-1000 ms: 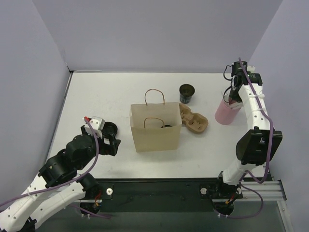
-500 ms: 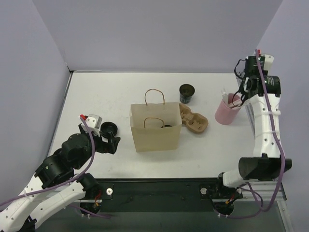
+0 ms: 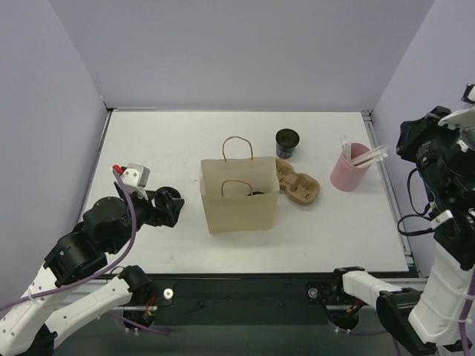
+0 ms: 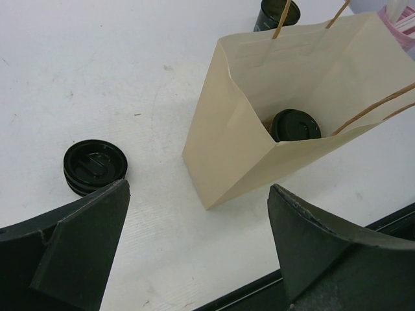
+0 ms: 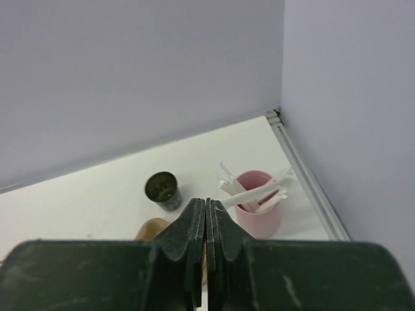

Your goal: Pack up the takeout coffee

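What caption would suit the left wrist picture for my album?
Open left gripper looks down at a paper bag with a lidded cup inside, black lids stacked nearby.

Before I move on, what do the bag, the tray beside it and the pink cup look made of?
Bag: matte tan paper, creased folds, twisted cord handles. Tray: brown moulded pulp, likely, with dull rounded wells. Pink cup: smooth, probably plastic; can't be sure.

A lab test cell — plain lavender walls (image 3: pixel 223 52) close round a white table (image 3: pixel 171 141) with a metal rail (image 3: pixel 245 294).
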You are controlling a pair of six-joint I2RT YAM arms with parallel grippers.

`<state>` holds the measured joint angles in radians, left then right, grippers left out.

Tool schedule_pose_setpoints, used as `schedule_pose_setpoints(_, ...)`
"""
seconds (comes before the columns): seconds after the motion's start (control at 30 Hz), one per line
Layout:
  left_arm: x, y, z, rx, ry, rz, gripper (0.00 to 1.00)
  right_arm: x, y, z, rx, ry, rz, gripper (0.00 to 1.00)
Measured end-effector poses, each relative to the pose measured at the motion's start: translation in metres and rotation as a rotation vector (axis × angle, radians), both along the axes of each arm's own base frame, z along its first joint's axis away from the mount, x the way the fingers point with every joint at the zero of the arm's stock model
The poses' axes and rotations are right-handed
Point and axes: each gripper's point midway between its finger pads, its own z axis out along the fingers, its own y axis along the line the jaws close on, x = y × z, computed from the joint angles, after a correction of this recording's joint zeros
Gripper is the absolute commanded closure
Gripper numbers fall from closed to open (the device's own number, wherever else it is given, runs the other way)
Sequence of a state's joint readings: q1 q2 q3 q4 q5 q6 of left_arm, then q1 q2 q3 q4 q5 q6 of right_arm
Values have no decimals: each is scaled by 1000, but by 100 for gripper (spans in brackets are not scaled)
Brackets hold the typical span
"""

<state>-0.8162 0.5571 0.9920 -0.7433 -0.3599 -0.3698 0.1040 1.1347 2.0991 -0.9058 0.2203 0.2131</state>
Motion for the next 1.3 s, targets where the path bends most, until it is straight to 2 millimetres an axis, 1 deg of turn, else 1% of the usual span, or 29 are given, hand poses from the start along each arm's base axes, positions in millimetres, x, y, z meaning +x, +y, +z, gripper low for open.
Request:
schedule_pose_setpoints(0.1,1,-1,6,-1,-9,-1,3,-16,13,18,30,-72,81,100)
schedule_pose_setpoints(0.17,2,-1,11,1,-15,-2,3,-23,26,24,51,-96,151,100)
schedule_pose_setpoints(0.23,3,-2,16,1,-22,-2,3,-26,38,27,71,-109,218,100)
schedule_pose_setpoints(0.33,4,-2,20,3,-31,-4,3,-26,54,28,108,-108,303,100)
schedule_pose_setpoints(0.53,5,-1,21,11,-38,-3,3,-25,85,31,225,-109,439,100)
schedule_pose_setpoints(0.6,5,-1,22,10,-39,-3,3,-24,95,29,270,-106,481,100)
schedule_pose_setpoints(0.67,4,0,22,8,-41,-1,3,-20,108,23,326,-86,527,100)
schedule_pose_setpoints(0.8,4,1,22,3,-44,6,3,-12,142,5,422,-21,633,100)
schedule_pose_setpoints(0.83,4,2,21,4,-43,8,3,-13,156,1,439,-1,676,100)
schedule_pose_setpoints(0.87,4,2,19,6,-42,10,3,-14,166,0,447,11,706,100)
schedule_pose_setpoints(1.0,6,2,15,7,-34,19,3,-20,218,-5,449,66,846,100)
schedule_pose_setpoints(1.03,6,2,15,6,-34,22,3,-23,236,-7,442,82,885,100)
schedule_pose_setpoints(1.13,6,4,16,-1,-39,32,3,-26,274,-14,417,118,947,100)
schedule_pose_setpoints(1.23,5,8,17,-6,-46,44,3,-24,302,-29,381,157,964,100)
schedule_pose_setpoints(1.3,5,10,19,-10,-51,51,3,-20,314,-39,358,178,962,100)
